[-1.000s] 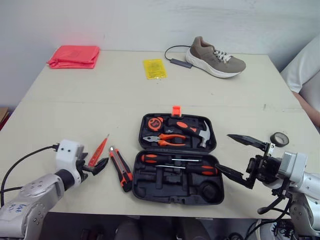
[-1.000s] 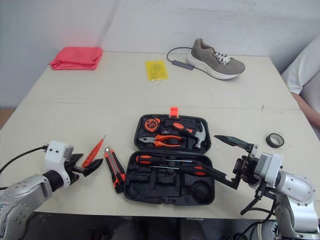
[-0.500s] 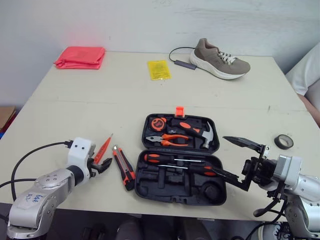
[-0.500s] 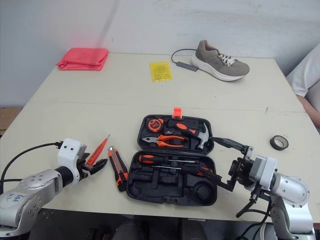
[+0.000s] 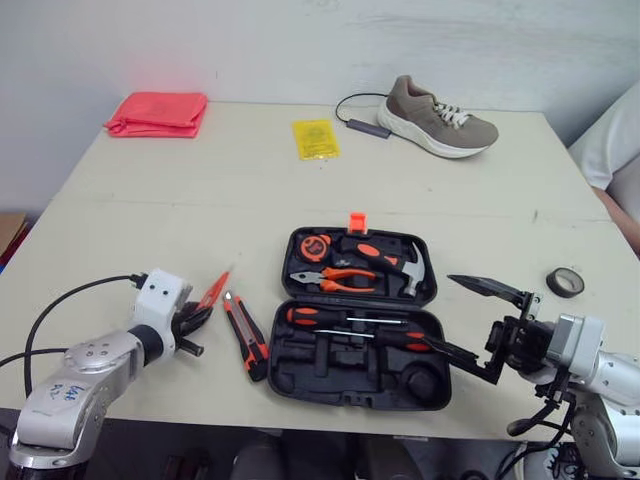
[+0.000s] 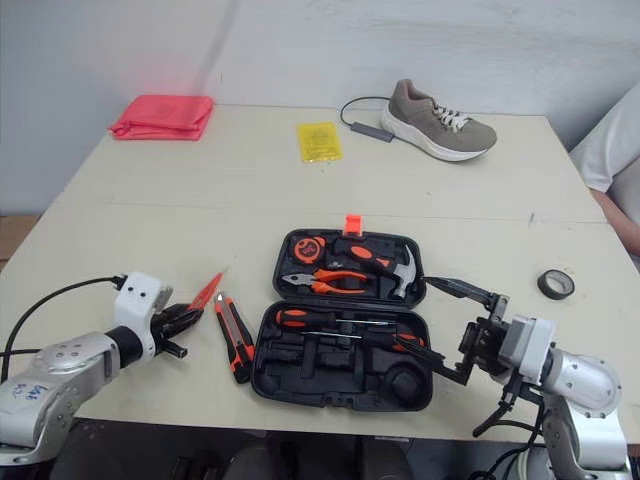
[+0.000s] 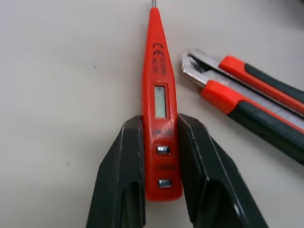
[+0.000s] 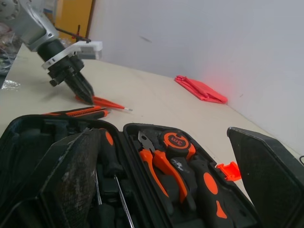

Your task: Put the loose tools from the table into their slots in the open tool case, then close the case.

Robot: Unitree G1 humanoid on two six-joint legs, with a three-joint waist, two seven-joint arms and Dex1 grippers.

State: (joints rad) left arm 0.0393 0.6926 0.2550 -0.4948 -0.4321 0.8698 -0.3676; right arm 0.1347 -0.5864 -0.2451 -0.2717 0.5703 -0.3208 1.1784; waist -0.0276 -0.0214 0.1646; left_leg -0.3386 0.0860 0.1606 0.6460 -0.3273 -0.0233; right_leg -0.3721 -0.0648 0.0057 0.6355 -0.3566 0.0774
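— Two loose tools are seen outside the case. Which one is taken?

— The red tester pen (image 7: 160, 95). It is clamped at its butt end by the left gripper (image 7: 160, 121), with the black fingers (image 7: 126, 161) pressed against both flanks, level with its buttons. Whether it is lifted clear of the table (image 5: 200, 200) cannot be told.

— How is it expected to handle?

— It is judged light and stiff, with a slick plastic body and a small display window to be spared. The flat sides by the butt are judged the right hold, though a swing of the tip is to be expected from so far back.

— And its lie?

— The long axis is run straight out ahead of the fingers, with the thin metal tip pointed away from the gripper. The utility knife (image 7: 247, 97) is laid just beside it, not touching. The open tool case (image 5: 345, 362) is found beyond the knife.

— The other arm?

— The right gripper (image 5: 442, 310) is spread wide, nothing held, at the right-hand edge of the case.
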